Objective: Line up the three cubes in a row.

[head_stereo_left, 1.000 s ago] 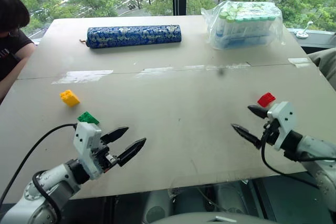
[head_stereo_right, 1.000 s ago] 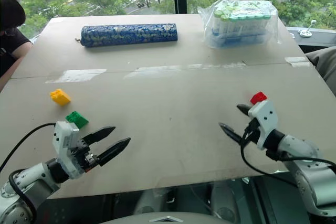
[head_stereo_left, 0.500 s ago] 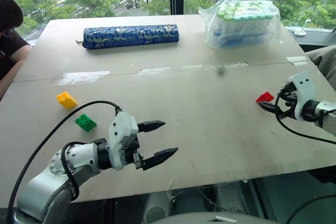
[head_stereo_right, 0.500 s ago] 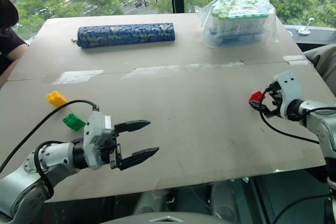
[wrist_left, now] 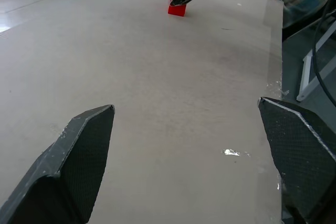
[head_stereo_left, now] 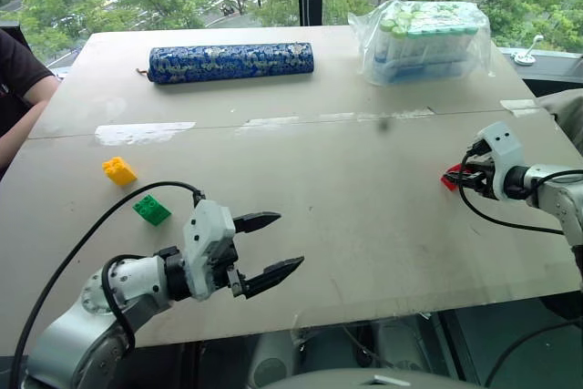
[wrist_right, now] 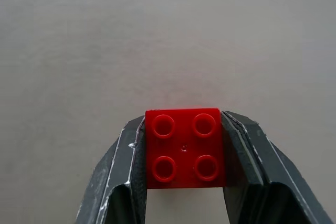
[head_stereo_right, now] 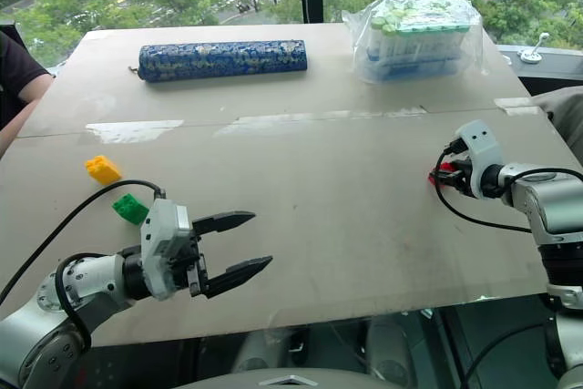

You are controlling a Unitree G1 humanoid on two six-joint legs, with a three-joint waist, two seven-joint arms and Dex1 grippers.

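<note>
The red cube [wrist_right: 184, 148] sits clamped between the two black fingers of my right gripper [head_stereo_left: 458, 179], at the table's right side; its red edge [head_stereo_left: 449, 177] peeks out past the fingertips, and it also shows far off in the left wrist view [wrist_left: 177, 9]. The yellow cube [head_stereo_left: 119, 170] and the green cube [head_stereo_left: 150, 210] lie close together on the left of the table. My left gripper [head_stereo_left: 271, 245] hovers open near the front edge, to the right of the green cube, with nothing between its fingers.
A long blue patterned roll [head_stereo_left: 231, 62] lies at the back left and a clear bag of green-capped bottles [head_stereo_left: 425, 41] at the back right. A person's arm [head_stereo_left: 18, 107] rests by the table's left edge. Strips of tape [head_stereo_left: 143, 133] cross the tabletop's seam.
My right gripper has moved forward and out to the red cube and shut on it. My left gripper has swung right, away from the green cube, and stays open.
</note>
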